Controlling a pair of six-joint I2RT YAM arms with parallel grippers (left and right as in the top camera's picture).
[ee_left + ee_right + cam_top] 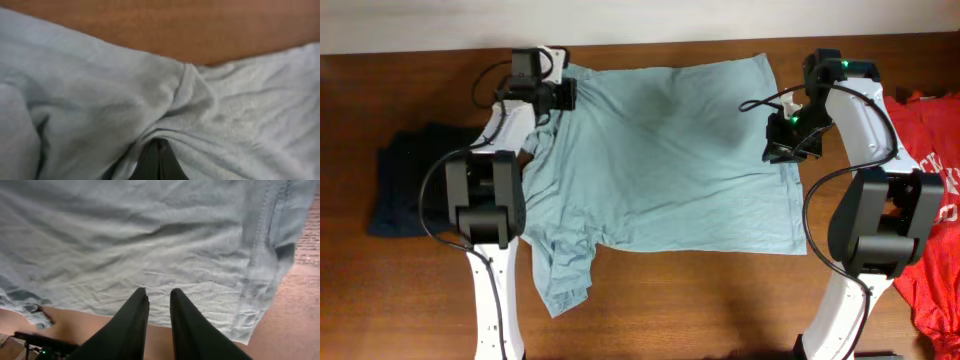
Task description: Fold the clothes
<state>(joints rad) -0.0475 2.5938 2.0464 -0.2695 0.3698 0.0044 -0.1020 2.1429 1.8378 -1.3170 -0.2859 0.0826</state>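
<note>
A light blue T-shirt point(660, 160) lies spread on the wooden table point(700, 300), with one sleeve crumpled at the front left. My left gripper point(565, 95) is at the shirt's far left corner. In the left wrist view its fingers point(159, 145) are shut, with the blue fabric point(90, 100) bunched around the tips. My right gripper point(782, 150) hovers at the shirt's right edge. In the right wrist view its fingers point(159, 294) are slightly apart and empty, over the shirt's hem point(255, 255).
A dark navy garment point(405, 175) lies folded at the left of the table. A red garment point(930, 200) lies at the right edge. Bare wood shows in front of the shirt and along the far edge.
</note>
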